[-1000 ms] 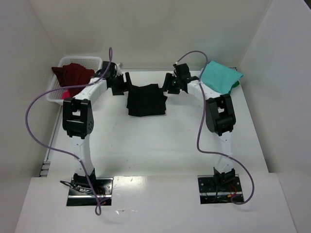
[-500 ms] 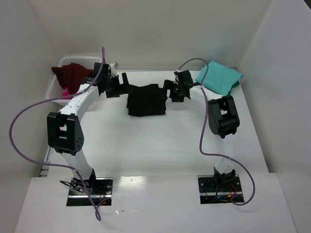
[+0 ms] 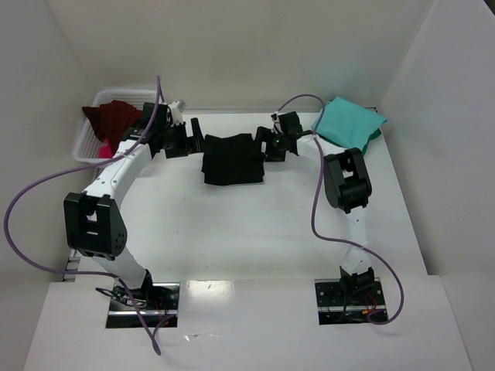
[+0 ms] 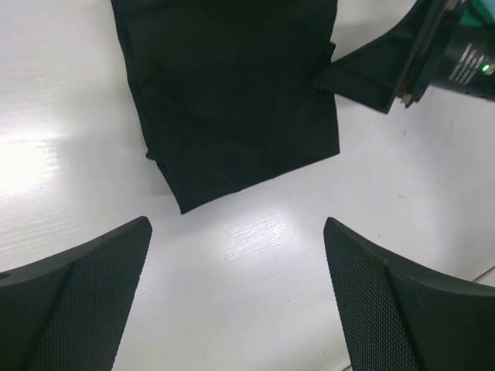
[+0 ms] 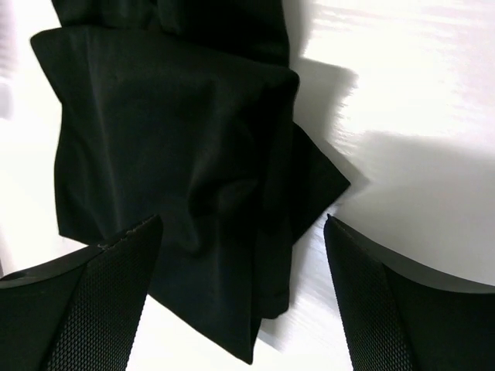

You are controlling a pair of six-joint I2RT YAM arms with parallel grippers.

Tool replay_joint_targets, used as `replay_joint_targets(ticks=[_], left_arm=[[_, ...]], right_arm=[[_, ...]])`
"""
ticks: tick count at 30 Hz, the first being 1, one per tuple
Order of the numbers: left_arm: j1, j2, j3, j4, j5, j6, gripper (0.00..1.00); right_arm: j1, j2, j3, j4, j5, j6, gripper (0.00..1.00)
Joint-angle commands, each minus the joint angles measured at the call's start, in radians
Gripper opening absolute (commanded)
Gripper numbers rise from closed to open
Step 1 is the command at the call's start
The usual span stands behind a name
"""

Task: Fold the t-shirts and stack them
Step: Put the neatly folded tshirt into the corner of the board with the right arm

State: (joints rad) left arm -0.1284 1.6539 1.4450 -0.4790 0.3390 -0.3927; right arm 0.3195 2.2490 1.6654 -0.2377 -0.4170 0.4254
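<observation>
White table (image 3: 232,232) fills most of the top view. Black t-shirt (image 3: 232,160) lies flat on it at the far middle, already a rough folded rectangle, betw. the two grippers. Teal t-shirt (image 3: 348,124) sits folded at the far R corner, well apart from the black one. White basket (image 3: 128,95) is at the far L w/ a maroon t-shirt (image 3: 114,120) bunched in it and a bit of pink (image 3: 103,151) at its near side.

L gripper (image 3: 192,139) is just beside the black shirt's L edge. Its wrist view shows the fingers wide apart w/ bare table betw. them and the shirt's corner (image 4: 232,93) just ahead. R gripper (image 3: 268,144) is at the R edge, fingers also spread, straddling the cloth (image 5: 170,154) but not pinching it.

Handling, as I judge it: light, limp, no stiffness, several layers that will slide or fall open if only the top one is caught. Table looks slick, so the bundle prob. drags easily. R side is untidy, w/ a loose flap poking out. Best hold is at opposite edges near the corners, pinching all layers together, both arms moving in step.
</observation>
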Motion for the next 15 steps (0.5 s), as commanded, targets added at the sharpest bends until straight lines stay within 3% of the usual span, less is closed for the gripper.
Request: replay_joint_targets(ticks=[1, 15], left_arm=[[0.0, -0.013, -0.013, 0.002, 0.014, 0.023, 1.0], [0.009, 0.007, -0.031, 0.002, 0.023, 0.032, 1.0]], right_arm=[[0.0, 0.056, 0.039, -0.006, -0.022, 0.004, 0.9], [0.076, 0.161, 0.122, -0.083, 0.092, 0.073, 0.77]])
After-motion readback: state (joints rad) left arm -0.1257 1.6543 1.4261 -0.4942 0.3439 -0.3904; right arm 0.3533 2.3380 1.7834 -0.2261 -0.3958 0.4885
